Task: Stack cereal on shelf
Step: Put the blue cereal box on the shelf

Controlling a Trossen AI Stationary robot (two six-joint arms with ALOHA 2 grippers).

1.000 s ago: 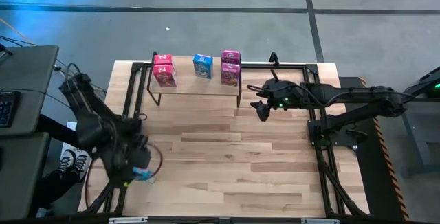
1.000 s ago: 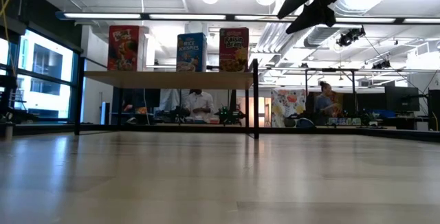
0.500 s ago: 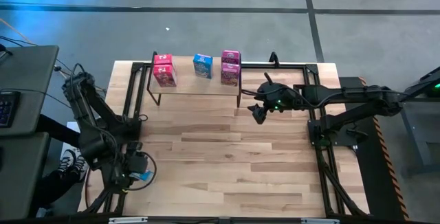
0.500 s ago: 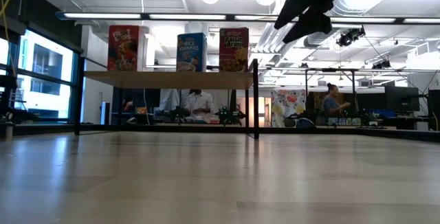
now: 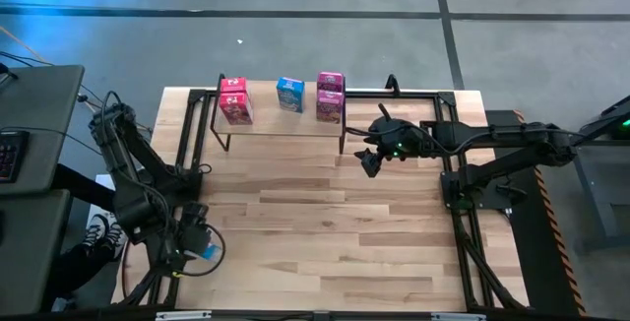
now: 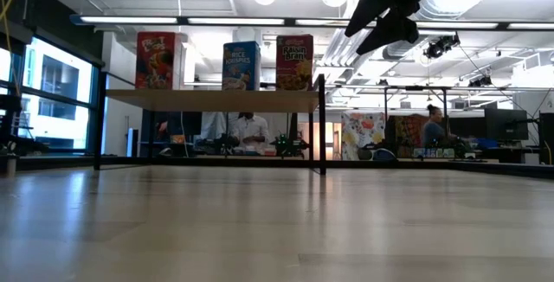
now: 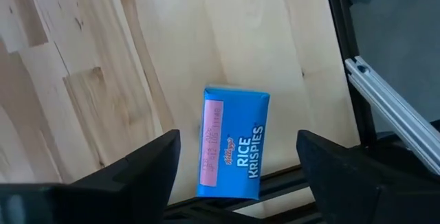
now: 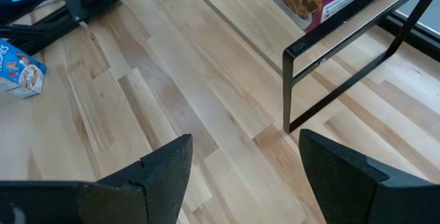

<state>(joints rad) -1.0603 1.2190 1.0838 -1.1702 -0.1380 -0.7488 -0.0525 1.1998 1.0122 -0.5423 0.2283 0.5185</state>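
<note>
A blue Rice Krispies cereal box (image 7: 234, 141) stands upright on the table near its front left corner (image 5: 206, 252). My left gripper (image 7: 238, 157) hangs open above it, one finger on either side, not touching; in the high view the left gripper (image 5: 194, 242) covers part of it. The shelf (image 5: 281, 116) stands at the far middle and carries a pink pair (image 5: 234, 100), a blue box (image 5: 289, 94) and a magenta pair (image 5: 330, 96), all upright. My right gripper (image 5: 369, 160) is open and empty, up in the air just right of the shelf's right end.
Black frame rails run along the table's left (image 5: 182, 163) and right (image 5: 455, 193) edges. A rail (image 7: 385, 93) lies close beside the upright box. The shelf's black legs (image 8: 289, 86) stand near my right gripper. People stand in the room behind the table (image 6: 251, 131).
My left gripper has drawn a little toward the table's left and near edges and now stays over the upright blue box. My right gripper has stayed near the shelf's right end. The boxes have not moved.
</note>
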